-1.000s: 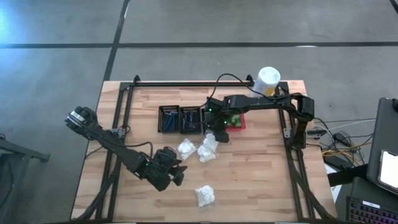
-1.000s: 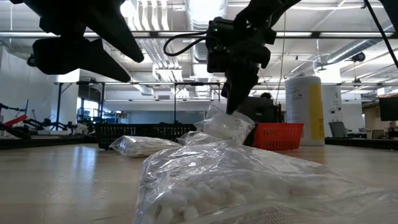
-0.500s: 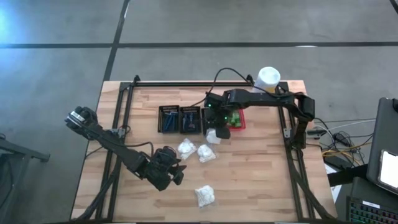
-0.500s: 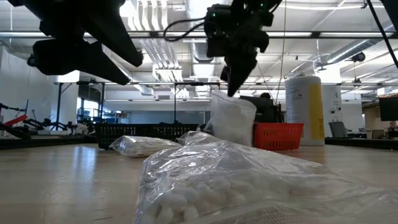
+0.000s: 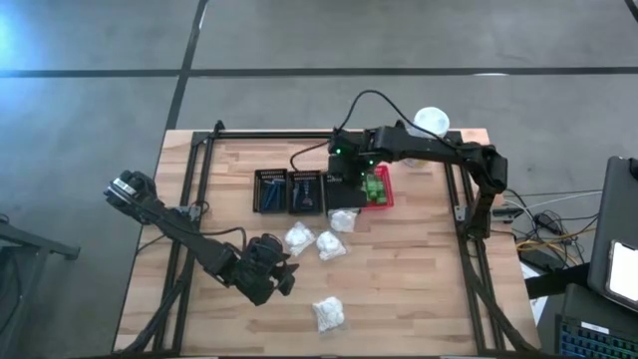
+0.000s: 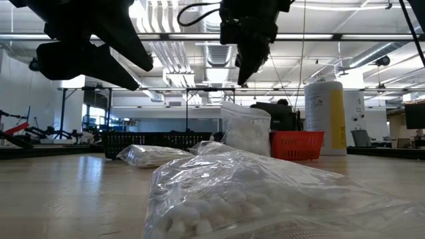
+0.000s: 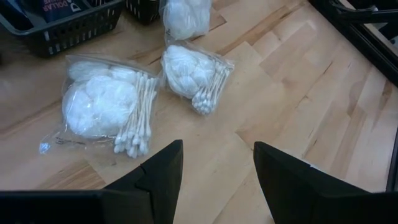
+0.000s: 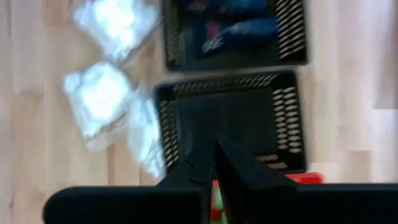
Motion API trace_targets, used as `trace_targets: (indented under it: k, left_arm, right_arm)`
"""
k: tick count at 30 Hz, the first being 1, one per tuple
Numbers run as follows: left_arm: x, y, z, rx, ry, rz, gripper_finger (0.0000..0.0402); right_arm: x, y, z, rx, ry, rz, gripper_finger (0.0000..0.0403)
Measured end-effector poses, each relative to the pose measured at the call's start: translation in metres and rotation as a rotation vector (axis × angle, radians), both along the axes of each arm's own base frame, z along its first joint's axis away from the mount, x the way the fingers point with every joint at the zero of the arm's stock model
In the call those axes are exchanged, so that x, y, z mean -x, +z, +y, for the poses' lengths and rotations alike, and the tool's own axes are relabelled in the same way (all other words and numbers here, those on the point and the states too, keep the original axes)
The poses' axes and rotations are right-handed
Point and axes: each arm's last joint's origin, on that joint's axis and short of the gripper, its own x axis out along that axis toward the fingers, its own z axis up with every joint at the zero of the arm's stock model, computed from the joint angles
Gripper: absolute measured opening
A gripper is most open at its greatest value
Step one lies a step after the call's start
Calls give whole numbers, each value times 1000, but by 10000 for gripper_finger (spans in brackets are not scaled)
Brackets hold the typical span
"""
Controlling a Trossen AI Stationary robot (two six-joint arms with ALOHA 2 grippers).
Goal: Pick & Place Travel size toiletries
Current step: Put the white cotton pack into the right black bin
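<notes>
Your right end effector [image 5: 348, 185] is clamped shut, empty, hanging above the black baskets [image 5: 305, 191]; your left end effector [image 7: 217, 165] hangs open and empty over the table [image 5: 419, 269].

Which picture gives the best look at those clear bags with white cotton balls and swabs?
The left wrist view: two clear bags of white cotton balls and swabs lie sharp and unobstructed. The high view shows them as tiny white lumps; the low view, one bag blurred; the right wrist view, blurred.

overhead and table-level views share, seemingly, the bagged bundles [image 5: 329, 314].
</notes>
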Motion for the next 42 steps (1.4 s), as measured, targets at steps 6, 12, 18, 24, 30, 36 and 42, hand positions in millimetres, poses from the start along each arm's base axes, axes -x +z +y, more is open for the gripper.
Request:
trace_targets:
  k: [6,12,18,24,30,36,42]
  left_arm:
    - [0,0,0,0,0,0,202]
    - [0,0,0,-2,-1,1,202]
    - [0,0,0,-1,-1,1,202]
    - [0,0,0,0,-1,1,202]
    - [0,0,0,-2,-1,6,202]
    - [0,-1,0,-5,-2,8,202]
    - [2,-2,1,-16,-2,25,202]
  right_arm:
    - [4,-28,15,-96,68,95,90]
    - [2,-50,28,-64,153,89,202]
    - [-4,-56,23,31,145,34,274]
    - [-4,-79,19,-63,153,83,288]
    - [-11,-94,20,-81,165,115,258]
    - [-14,-95,20,-126,178,107,182]
    - [-13,-93,20,-120,183,101,70]
